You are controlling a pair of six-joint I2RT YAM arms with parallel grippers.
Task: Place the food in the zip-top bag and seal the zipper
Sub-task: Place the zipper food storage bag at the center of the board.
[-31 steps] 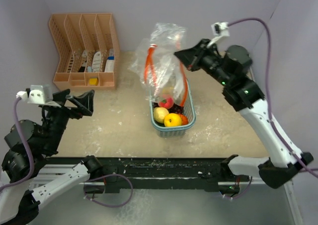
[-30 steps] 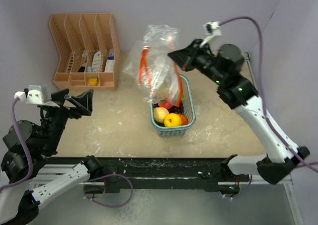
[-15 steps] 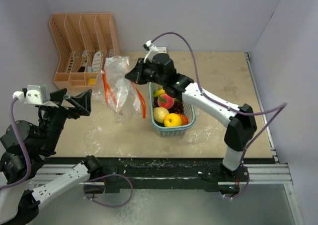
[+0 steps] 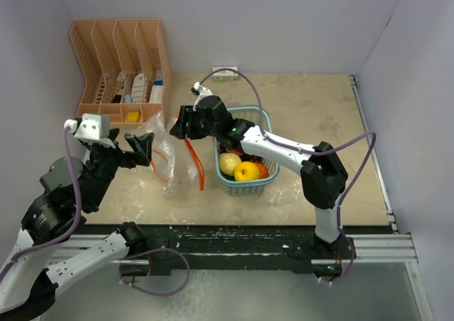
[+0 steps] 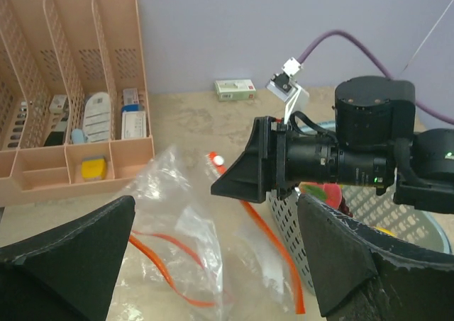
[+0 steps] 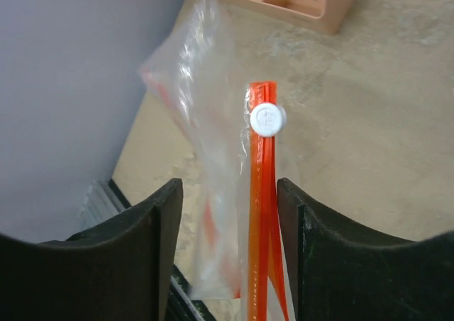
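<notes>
The zip-top bag (image 4: pixel 172 159) is in the air above the table, left of the light blue basket (image 4: pixel 245 187). Its orange-red zipper (image 4: pixel 196 159) trails toward the basket. My right gripper (image 4: pixel 177 125) hangs over the bag's mouth. In the right wrist view my right gripper (image 6: pixel 228 193) is open: the zipper (image 6: pixel 261 193) and its white slider (image 6: pixel 267 119) run between the jaws with a gap only on the left side. My left gripper (image 4: pixel 140 149) is wide open just left of the bag (image 5: pixel 181 222). The food stays in the basket: yellow fruits (image 4: pixel 246 171) and a pink peach (image 5: pixel 326 191).
A peach-coloured file organizer (image 4: pixel 120 73) stands at the back left against the wall. A small white-green box (image 4: pixel 225 78) lies by the back wall. The right arm stretches across the basket's middle. Walls close in the left, back and right.
My right arm carried the bag from above the basket leftward and down toward the table, then its jaws parted. My left gripper moved in toward the bag.
</notes>
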